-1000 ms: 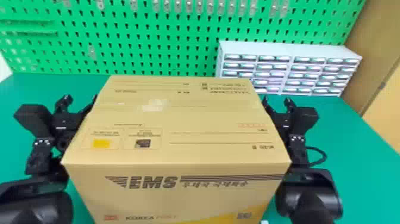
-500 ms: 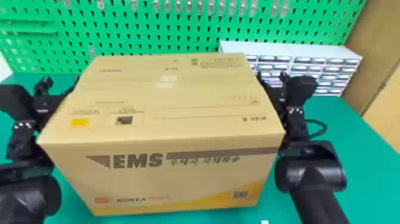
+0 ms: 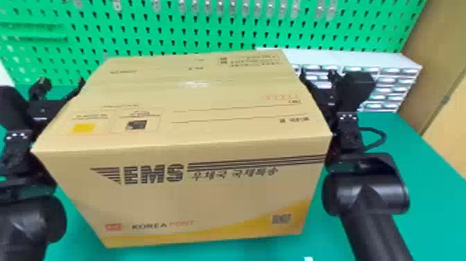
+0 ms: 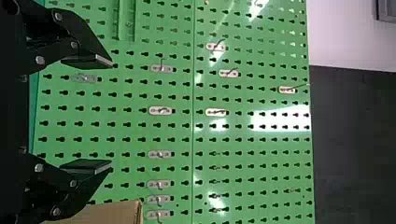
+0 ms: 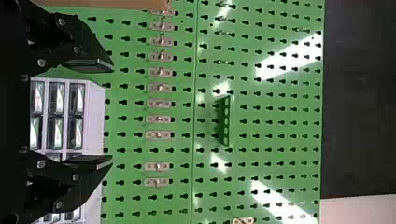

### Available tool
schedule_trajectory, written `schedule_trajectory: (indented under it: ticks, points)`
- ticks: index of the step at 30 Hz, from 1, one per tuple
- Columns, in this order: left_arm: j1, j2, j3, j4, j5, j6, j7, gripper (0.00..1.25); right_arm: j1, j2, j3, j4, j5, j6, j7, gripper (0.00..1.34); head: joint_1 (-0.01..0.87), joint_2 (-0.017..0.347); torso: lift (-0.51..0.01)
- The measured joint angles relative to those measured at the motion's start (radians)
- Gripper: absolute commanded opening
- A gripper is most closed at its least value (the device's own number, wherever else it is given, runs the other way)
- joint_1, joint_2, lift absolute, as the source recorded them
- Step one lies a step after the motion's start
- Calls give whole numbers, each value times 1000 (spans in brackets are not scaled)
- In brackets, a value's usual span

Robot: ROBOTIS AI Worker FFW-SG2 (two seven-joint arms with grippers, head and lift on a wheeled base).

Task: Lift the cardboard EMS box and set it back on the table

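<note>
the cardboard ems box [image 3: 208, 201] has risen a little higher.

- Box [image 3: 208, 198]: tan, with black lettering and stripes across the front, a small red patch, a dark speckled square and a yellow sweep low down; thin dark lines, faint red print, a yellow square and a black one on top
- Table [image 3: 433, 194]: teal
- Pegboard [image 3: 145, 31]: bright green, rows of dark keyhole slots
- Drawers [image 3: 346, 57]: white, gridded
- Left gripper [image 3: 62, 83], right gripper [image 3: 318, 79]: black
</note>
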Motion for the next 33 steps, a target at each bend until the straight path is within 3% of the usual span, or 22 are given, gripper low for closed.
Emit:
schedule_trajectory:
  ticks: [33]
  points:
    - [1, 0, 1, -3, 2, 0, 2, 758, 2, 1, -7, 0, 3, 5, 0, 781, 678, -14, -92]
